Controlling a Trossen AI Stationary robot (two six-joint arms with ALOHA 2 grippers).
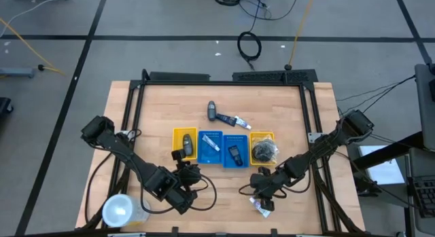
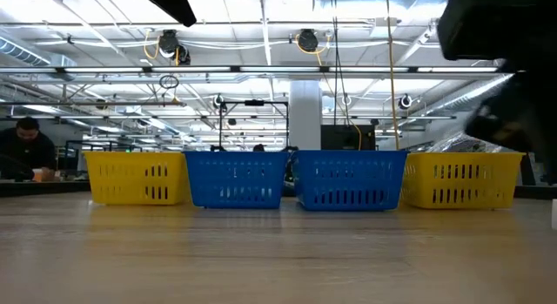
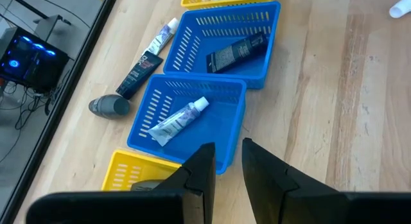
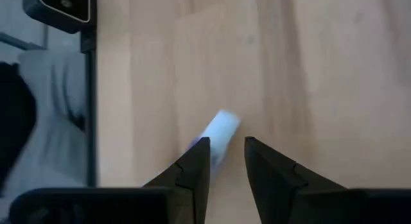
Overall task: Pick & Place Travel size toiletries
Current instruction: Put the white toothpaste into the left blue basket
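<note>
Bright overhead strip lights, even soft shadows, right wrist view blurred

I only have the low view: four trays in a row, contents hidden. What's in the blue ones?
Observer: One blue tray holds a white tube, the other blue tray a dark tube.
Operator: Anything loose on the table?
Observer: A grey bottle and a second dark tube lie beyond the trays.
Operator: Where are the grippers?
Observer: The right gripper hovers over another white tube on the arms' side of the trays; the left gripper waits by the trays, empty.
</note>
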